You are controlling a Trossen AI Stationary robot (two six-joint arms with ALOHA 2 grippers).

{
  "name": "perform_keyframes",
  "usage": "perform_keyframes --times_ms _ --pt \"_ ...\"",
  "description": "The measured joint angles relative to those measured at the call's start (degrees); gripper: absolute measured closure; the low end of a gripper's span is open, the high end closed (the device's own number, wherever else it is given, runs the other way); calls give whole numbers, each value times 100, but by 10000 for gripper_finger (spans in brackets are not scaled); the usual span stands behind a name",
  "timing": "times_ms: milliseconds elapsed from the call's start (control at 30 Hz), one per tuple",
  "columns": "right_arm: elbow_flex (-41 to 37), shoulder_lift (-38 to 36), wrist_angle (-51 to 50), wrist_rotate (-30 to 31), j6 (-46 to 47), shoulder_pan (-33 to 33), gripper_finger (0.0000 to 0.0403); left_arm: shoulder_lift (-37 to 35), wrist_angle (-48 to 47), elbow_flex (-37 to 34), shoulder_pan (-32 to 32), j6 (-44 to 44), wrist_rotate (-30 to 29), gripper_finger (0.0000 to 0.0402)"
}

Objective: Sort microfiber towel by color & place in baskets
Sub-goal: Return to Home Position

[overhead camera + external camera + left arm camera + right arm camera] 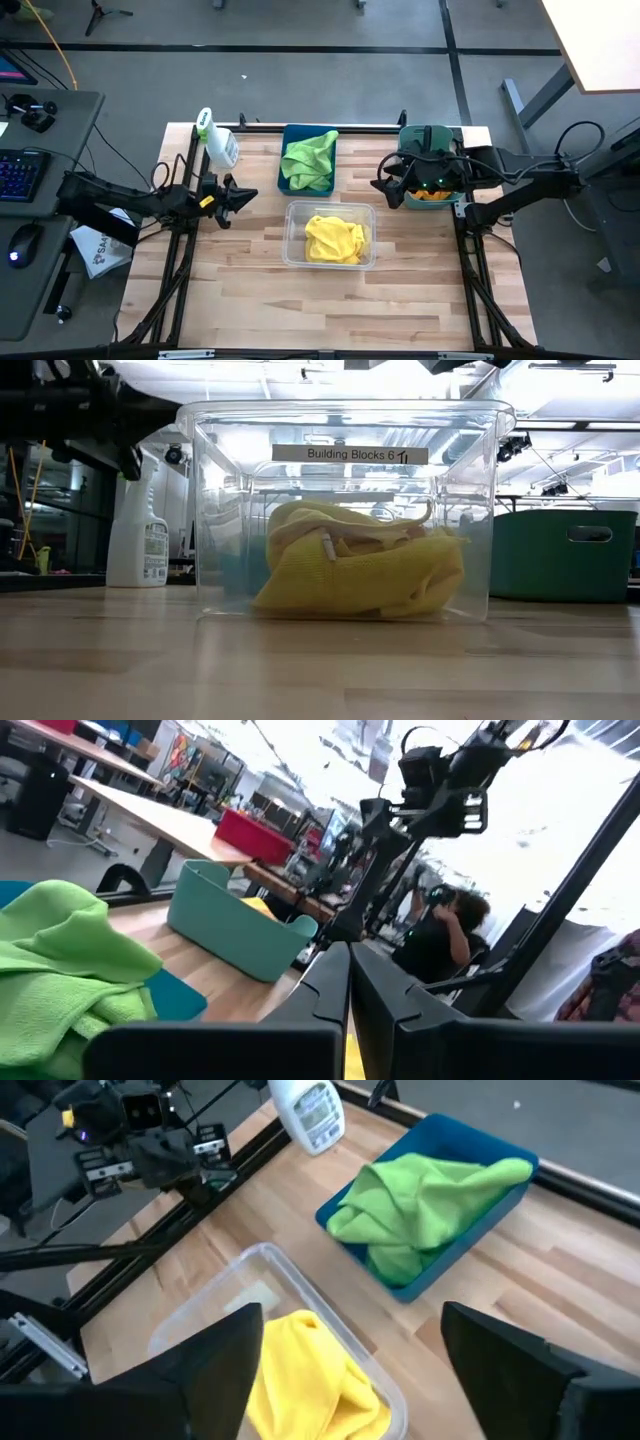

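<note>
Yellow microfiber towel (360, 565) lies in clear basket (215, 480) labelled "Building Blocks 6".

Clear bin (296, 215) holds yellow towels (335, 240), blue bin (295, 132) green towels (308, 160), teal bin (560, 555) orange towels (432, 196).

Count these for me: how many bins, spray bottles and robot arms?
Bins: 3 (dark blue bin, clear bin, teal bin)
Spray bottles: 1
Robot arms: 2 (left arm at the table's left edge, right arm over the teal bin)
Total: 6

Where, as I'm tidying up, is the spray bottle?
High view: the spray bottle stands at the far-left corner of the table, left of the blue basket.
</note>
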Motion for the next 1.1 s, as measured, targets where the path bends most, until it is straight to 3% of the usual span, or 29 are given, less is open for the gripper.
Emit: perform_keyframes --times_ms 367,867,967,1100 --pt "0 0 -194 -49 14 114 211 -346 -351 -96 7 330 -70 401" --pt "0 -287 -1447 -537 82 470 387 -344 -1423 -94 7 262 -74 401" --pt "0 -564 -1712 -212 250 819 398 -344 -1519 -94 7 263 -74 401" --pt "0 -959 -2172 683 811 1585 388 -344 -1587 -94 7 263 -74 401"
